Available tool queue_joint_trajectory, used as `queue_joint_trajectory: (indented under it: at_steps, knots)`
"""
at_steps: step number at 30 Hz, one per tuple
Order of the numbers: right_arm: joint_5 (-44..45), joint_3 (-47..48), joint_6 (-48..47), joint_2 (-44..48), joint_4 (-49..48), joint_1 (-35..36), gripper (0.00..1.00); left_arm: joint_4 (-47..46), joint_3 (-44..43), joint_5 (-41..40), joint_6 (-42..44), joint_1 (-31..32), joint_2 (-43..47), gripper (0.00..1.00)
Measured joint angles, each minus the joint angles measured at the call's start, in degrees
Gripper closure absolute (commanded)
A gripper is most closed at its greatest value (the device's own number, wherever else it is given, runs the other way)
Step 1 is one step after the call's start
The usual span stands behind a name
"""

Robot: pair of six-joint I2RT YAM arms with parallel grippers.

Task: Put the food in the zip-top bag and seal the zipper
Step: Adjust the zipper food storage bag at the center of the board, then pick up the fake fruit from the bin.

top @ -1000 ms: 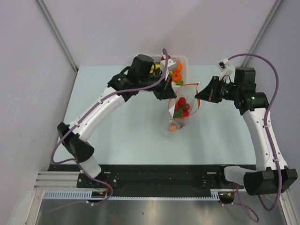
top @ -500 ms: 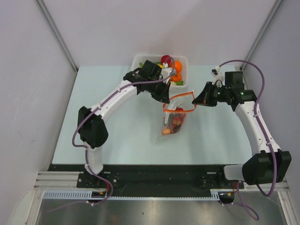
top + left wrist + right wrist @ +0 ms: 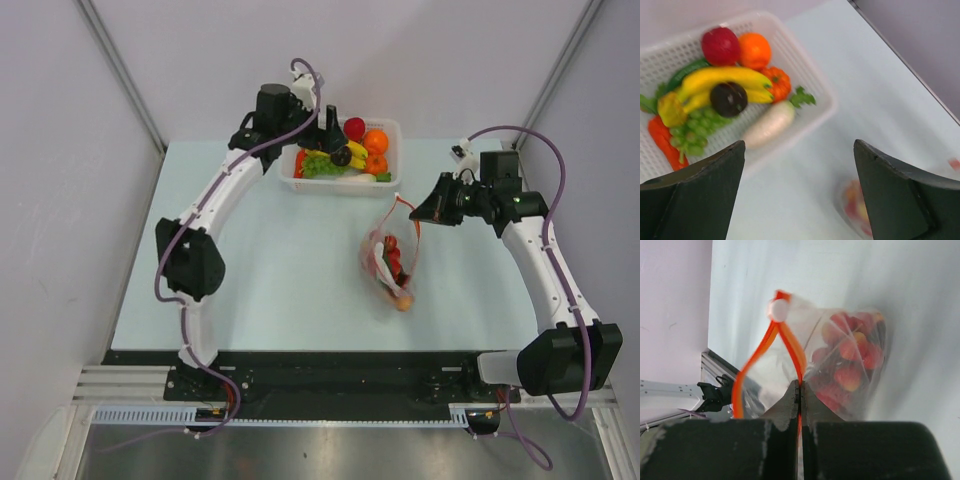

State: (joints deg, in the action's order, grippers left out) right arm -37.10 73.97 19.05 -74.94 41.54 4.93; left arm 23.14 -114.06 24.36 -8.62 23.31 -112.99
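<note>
Jaws of our right gripper (image 3: 800, 390) are clamped on the orange-red zipper (image 3: 792, 347), so the zip-top bag (image 3: 390, 268) dangles by its mouth, floppy clear film sagging around glossy red berries (image 3: 847, 375); our left gripper (image 3: 797, 192) gapes wide over the white mesh basket (image 3: 807, 65), presumably to fetch more smooth plastic food (image 3: 725, 77).

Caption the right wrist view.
Right gripper pinches the orange zipper of the zip-top bag, toy food inside, mouth open.
</note>
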Motion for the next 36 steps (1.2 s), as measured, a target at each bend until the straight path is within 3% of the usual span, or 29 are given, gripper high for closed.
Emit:
queue_joint_trajectory:
  at_steps: [6,15,26,29,30,33,36]
  knots:
    - [0.8,0.6,0.0,0.0,0.1,0.8,1.0,-6.2,-8.9,-8.1,0.1,0.6,-13.4,0.07]
    - [1.9,2.7,-0.7,-1.4,0.1,2.5,1.0,-10.7,-13.1,-15.4,1.2,0.7,-27.7,0.05]
    - [3.5,4.7,-2.7,-4.2,0.2,3.9,1.0,-13.6,-19.5,-17.2,1.6,0.7,-35.9,0.07]
    - [3.8,4.8,-3.1,-4.5,0.2,3.9,1.0,-14.4,-20.7,-17.2,1.6,0.7,-37.0,0.21]
    - [3.9,4.9,-3.3,-4.5,0.2,3.9,1.0,-14.6,-20.7,-17.2,1.6,0.7,-37.1,0.33]
    - [4.2,4.9,-3.5,-4.7,0.1,3.9,1.0,-15.4,-20.7,-16.9,1.7,0.7,-37.2,0.53]
    - [4.3,4.9,-3.7,-4.8,0.1,3.9,1.0,-15.9,-20.7,-16.2,1.6,0.7,-37.2,0.63]
